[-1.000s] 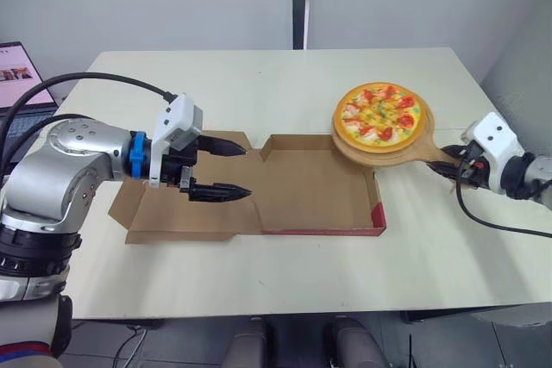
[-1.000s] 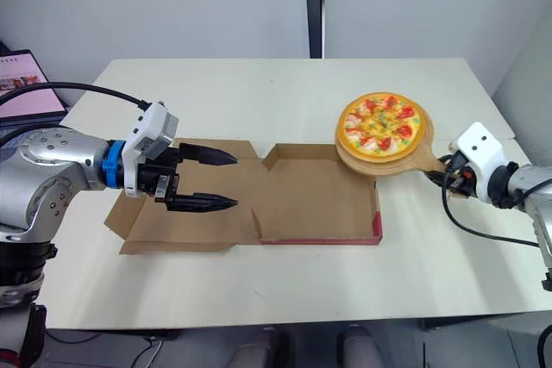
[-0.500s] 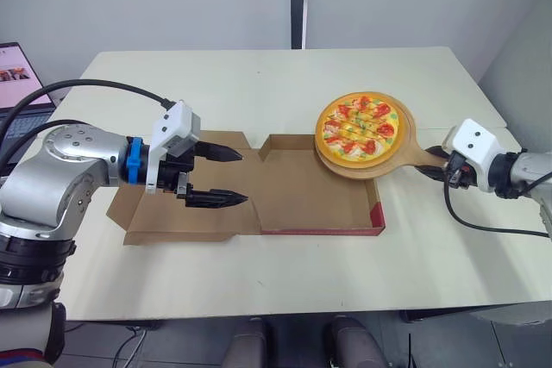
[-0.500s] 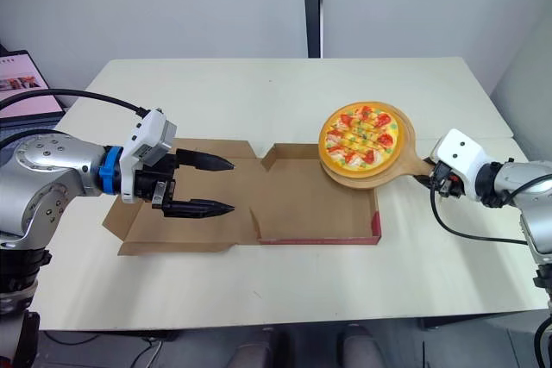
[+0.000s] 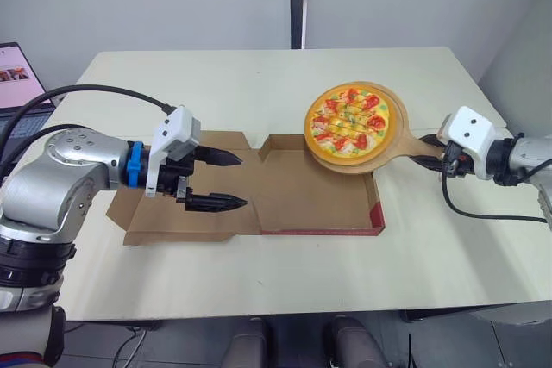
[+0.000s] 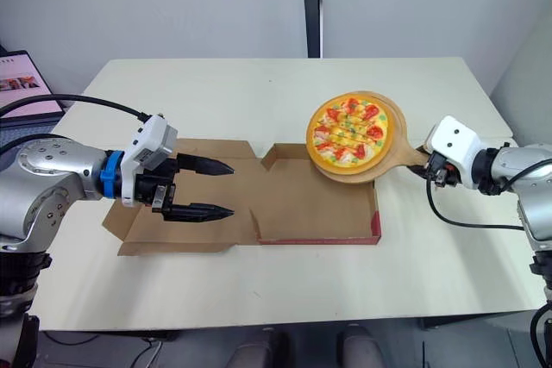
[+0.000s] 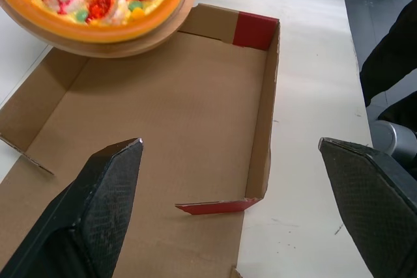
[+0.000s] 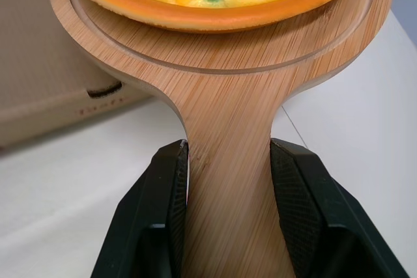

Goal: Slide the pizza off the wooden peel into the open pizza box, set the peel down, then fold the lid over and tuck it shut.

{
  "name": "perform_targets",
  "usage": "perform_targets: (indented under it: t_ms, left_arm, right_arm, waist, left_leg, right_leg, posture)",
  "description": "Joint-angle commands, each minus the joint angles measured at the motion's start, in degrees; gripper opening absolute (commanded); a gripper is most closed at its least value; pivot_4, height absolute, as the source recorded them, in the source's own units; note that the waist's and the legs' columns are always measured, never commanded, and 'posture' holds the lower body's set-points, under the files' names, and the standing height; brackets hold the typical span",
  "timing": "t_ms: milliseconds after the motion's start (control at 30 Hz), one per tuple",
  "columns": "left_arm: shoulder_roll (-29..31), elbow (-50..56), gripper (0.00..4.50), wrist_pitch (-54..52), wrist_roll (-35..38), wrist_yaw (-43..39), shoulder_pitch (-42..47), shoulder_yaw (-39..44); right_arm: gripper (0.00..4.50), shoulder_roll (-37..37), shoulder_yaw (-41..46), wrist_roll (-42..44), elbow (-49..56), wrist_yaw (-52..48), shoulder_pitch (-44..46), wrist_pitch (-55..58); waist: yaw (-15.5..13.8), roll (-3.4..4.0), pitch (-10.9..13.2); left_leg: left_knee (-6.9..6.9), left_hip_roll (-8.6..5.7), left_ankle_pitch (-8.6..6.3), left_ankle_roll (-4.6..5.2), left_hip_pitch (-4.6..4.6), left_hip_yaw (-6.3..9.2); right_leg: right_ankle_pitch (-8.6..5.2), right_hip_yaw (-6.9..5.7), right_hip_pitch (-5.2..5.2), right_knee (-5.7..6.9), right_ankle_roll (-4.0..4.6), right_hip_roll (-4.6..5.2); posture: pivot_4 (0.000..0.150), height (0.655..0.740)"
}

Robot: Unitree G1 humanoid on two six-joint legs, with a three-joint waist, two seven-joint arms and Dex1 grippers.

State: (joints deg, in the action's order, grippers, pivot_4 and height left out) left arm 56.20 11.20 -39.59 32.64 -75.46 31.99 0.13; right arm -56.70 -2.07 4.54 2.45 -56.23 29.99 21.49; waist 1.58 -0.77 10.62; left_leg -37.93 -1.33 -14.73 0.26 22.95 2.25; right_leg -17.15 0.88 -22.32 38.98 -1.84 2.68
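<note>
Right wrist view: right gripper (image 8: 228, 161) jaws clamped on the handle of the wooden peel (image 8: 221, 50), one finger on each side. pizza (image 5: 348, 121) sits on the peel head, held over the far right corner of the open pizza box (image 5: 310, 196), partly overhanging the tray. Other side: left gripper (image 5: 241, 180) jaws wide apart, gripping nothing, above the flat lid (image 5: 207, 223) near the hinge fold. Box lies on the desk (image 5: 259, 75). A laptop (image 5: 15, 75) sits past the desk's left edge.
</note>
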Motion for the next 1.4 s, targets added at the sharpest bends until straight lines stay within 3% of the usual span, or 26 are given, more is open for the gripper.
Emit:
perform_targets:
  t_ms: [33,333,567,700,1067,1267,1400]
  left_arm:
    - [1.0,1.4,4.5,0.7,0.3,0.1,0.1,1.6]
    - [0.6,0.8,4.5,1.5,-0.1,-0.3,0.2,1.1]
    - [0.4,0.4,4.5,2.5,-0.5,-0.6,0.2,0.6]
    - [-0.1,0.1,4.5,2.8,-0.3,-0.6,0.7,0.5]
    - [-6.1,3.0,4.5,-4.9,8.2,3.4,6.8,1.8]
    - [-11.8,5.1,4.5,-5.5,8.7,6.5,11.4,-1.3]
    - [-14.8,5.2,4.5,-5.0,6.7,7.9,13.2,-4.8]
  right_arm:
    - [1.61,-1.1,2.6,-0.7,0.9,0.9,2.5,-3.0]
    - [1.61,-2.0,3.1,-3.2,-0.5,1.8,3.3,-5.3]
    - [1.61,-4.2,3.6,-8.6,-7.5,5.9,8.1,-10.8]
    - [1.61,-5.8,7.0,-6.9,-8.1,5.7,7.3,-9.6]
    - [1.61,1.2,30.0,3.8,12.8,8.8,-19.9,13.9]
    - [1.61,10.2,37.2,8.9,21.5,12.4,-30.1,24.8]
    - [1.61,13.4,38.4,10.2,21.7,14.6,-33.8,27.3]
  waist:
    - [0.0,0.0,0.0]
    - [0.1,0.0,0.0]
    - [0.1,0.01,0.0]
    - [0.1,0.0,0.0]
    - [-1.4,0.0,0.0]
    - [-1.3,0.02,0.0]
    - [-1.3,0.03,0.0]
  left_leg:
    - [0.0,0.0,0.0,0.0,0.0,0.0]
    - [0.0,0.0,0.0,0.0,-0.01,0.0]
    - [-0.01,0.0,0.0,0.0,-0.02,-0.03]
    - [0.0,0.0,0.0,-0.01,-0.01,-0.02]
    - [-0.08,-0.04,0.0,0.0,0.02,0.02]
    - [-0.1,-0.02,0.0,-0.01,-0.04,0.02]
    - [-0.1,-0.01,0.01,-0.01,-0.07,0.02]
  right_leg:
    - [0.0,0.0,0.0,0.0,0.0,0.0]
    - [0.0,0.01,0.0,0.01,0.0,0.0]
    - [0.0,0.01,0.0,0.02,0.01,0.01]
    - [0.0,0.0,-0.01,0.01,0.01,0.01]
    - [0.01,0.01,0.04,0.06,0.0,0.02]
    - [0.01,0.03,0.09,0.08,-0.01,-0.03]
    - [0.01,0.04,0.13,0.07,-0.01,-0.06]
  posture:
    - [0.15,0.74]
    - [0.15,0.74]
    - [0.15,0.74]
    - [0.15,0.74]
    - [0.15,0.74]
    - [0.15,0.74]
    - [0.15,0.74]
